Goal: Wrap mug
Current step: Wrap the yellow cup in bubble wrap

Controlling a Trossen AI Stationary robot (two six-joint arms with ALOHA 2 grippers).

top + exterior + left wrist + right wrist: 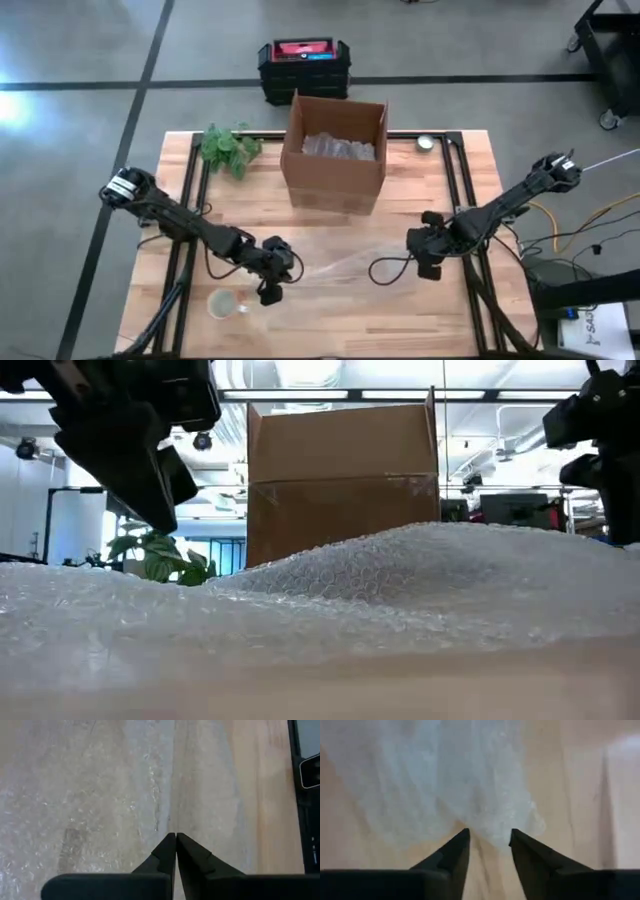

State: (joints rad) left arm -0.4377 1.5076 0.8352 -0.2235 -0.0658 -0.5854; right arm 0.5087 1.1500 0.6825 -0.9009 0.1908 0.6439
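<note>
We are laying out the bubble wrap sheet (pixel 335 265) across the wooden table (pixel 470 310), so the wrapping itself is not yet begun. Our left gripper (pixel 175 836) is hovering over the sheet's left part with its fingers pressed together, holding nothing. Our right gripper (pixel 489 836) is hanging over the sheet's right edge with its fingers parted. The mug (pixel 223 304) is lying just off the sheet's front-left corner (beside the left gripper). Next, we judge, we are needing to grasp the mug and set it on the sheet
</note>
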